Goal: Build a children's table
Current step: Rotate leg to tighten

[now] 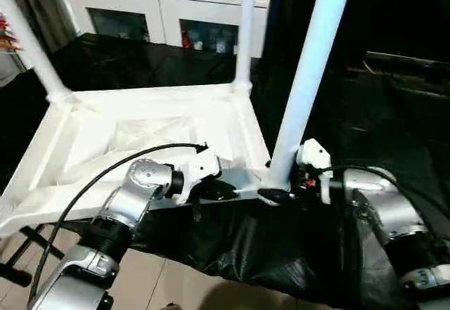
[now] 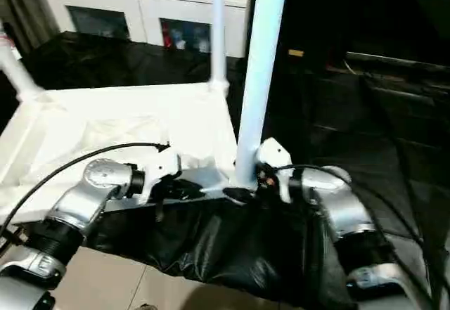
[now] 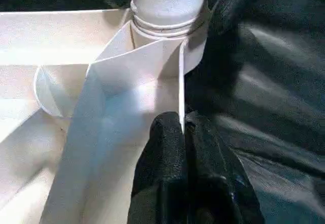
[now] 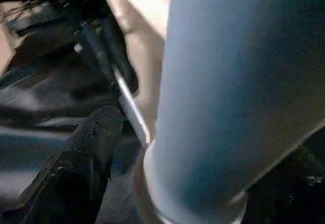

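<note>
The children's table lies upside down, its white ribbed tabletop (image 1: pixel 140 120) on a black cloth. Three white legs stand up from corner sockets: the near right leg (image 1: pixel 309 78), the far right leg (image 1: pixel 245 29) and the far left leg (image 1: pixel 31 50). My left gripper (image 1: pixel 223 192) is at the tabletop's near edge, next to the near right socket. Its fingers (image 3: pixel 167 153) are shut on the thin upright rim wall (image 3: pixel 181 82). My right gripper (image 1: pixel 278 195) is at the base of the near right leg (image 4: pixel 238 82). It is open, with a finger (image 4: pixel 86 158) standing apart on one side of the leg.
A white glass-doored cabinet (image 1: pixel 169 8) stands behind the table. The black cloth (image 1: pixel 267 247) hangs over the near edge above a tiled floor (image 1: pixel 162 282). Dark furniture (image 1: pixel 401 71) is at the right. A black cable (image 1: pixel 105 176) arcs over my left forearm.
</note>
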Tool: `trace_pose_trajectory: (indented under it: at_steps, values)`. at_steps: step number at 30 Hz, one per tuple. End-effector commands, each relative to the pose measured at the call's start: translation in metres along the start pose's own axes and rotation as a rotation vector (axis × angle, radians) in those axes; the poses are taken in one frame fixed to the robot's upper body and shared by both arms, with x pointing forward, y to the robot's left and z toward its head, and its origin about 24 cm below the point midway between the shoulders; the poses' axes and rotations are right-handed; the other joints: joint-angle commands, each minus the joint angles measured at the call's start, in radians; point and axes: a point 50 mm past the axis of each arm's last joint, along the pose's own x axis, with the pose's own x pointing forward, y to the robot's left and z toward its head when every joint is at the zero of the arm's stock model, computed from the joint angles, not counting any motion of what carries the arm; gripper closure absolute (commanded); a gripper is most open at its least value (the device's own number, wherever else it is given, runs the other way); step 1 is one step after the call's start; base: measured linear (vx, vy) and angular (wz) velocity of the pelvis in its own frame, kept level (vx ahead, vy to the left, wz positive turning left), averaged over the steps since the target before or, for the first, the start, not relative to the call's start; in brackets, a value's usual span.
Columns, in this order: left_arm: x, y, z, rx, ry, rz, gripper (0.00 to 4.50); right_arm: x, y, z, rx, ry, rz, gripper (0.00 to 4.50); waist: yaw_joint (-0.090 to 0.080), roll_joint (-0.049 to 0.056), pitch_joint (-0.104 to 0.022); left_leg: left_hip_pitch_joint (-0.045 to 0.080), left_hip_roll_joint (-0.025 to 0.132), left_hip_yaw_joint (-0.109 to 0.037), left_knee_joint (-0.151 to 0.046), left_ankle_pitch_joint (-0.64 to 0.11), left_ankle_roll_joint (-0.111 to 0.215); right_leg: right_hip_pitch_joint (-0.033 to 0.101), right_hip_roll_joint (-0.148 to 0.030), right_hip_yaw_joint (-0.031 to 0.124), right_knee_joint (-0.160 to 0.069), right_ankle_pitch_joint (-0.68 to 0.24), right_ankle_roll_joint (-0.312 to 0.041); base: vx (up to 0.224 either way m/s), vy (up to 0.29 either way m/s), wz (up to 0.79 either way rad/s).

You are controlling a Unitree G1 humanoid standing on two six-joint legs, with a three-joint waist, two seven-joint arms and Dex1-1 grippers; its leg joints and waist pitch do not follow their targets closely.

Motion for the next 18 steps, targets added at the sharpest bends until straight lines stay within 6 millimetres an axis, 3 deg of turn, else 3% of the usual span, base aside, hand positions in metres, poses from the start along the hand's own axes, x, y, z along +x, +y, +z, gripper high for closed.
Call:
trace_pose_trajectory:
  at_steps: [1,12,18]
  values:
    - [-0.004,0.003,0.019,0.078,-0.073,-0.020,4.50,0.000,0.004,-0.002,-0.002,0.028,0.050,1.08,0.000,-0.014,-0.070,0.014,0.052,-0.025,-0.059,-0.155,0.082,0.051,-0.094,0.062,-0.084,-0.258,-0.161,0.000,0.000,0.00]
    - [-0.004,0.003,0.018,0.073,-0.083,-0.015,4.50,0.003,0.009,-0.004,0.011,0.024,0.081,1.91,0.000,-0.015,-0.069,0.014,0.052,-0.026,-0.060,-0.158,0.077,0.050,-0.094,0.061,-0.086,-0.274,-0.156,0.000,0.000,0.00]
    - [0.014,0.010,0.023,0.043,-0.092,0.134,4.50,0.026,0.012,-0.012,0.075,-0.036,-0.072,2.16,-0.003,-0.016,-0.066,0.016,0.051,-0.028,-0.062,-0.176,0.061,0.047,-0.097,0.061,-0.092,-0.317,-0.147,0.000,0.000,0.00]
